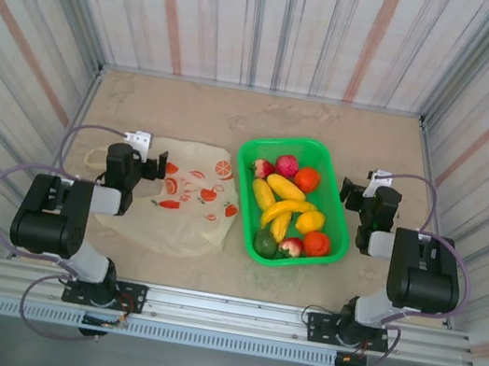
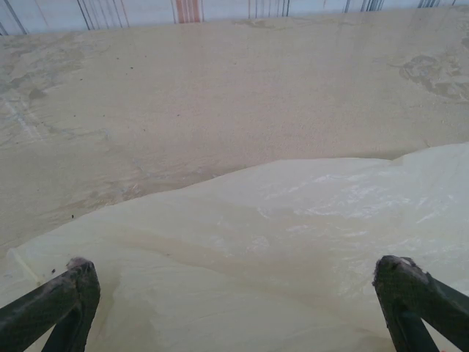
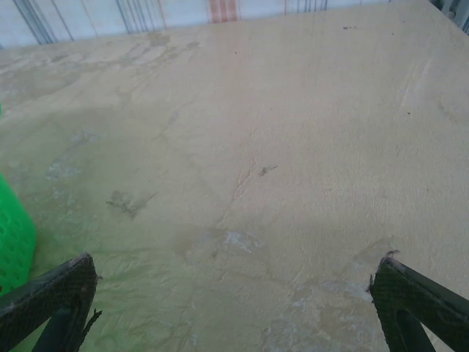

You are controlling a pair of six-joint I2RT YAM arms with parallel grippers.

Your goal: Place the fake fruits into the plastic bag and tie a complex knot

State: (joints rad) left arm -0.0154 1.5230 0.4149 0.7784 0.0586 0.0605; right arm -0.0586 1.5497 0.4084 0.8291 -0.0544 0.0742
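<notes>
The plastic bag (image 1: 190, 197) lies flat on the table left of centre, cream with red and orange fruit slices printed on it. A knot is out of view. The fake fruits sit in a green basket (image 1: 299, 142): yellow bananas (image 1: 283, 190), an orange round one (image 1: 307, 179), a red one (image 1: 287, 164), a dark green one (image 1: 265, 243). My left gripper (image 1: 138, 160) hovers over the bag's left end, open, with bare cream plastic (image 2: 293, 242) between its fingers (image 2: 73, 286). My right gripper (image 1: 370, 198) stands open just right of the basket, over bare table (image 3: 249, 183).
Striped walls close in the table on three sides. The basket's green wall (image 3: 11, 235) shows at the left edge of the right wrist view. Bare sandy table lies beyond the bag and the basket.
</notes>
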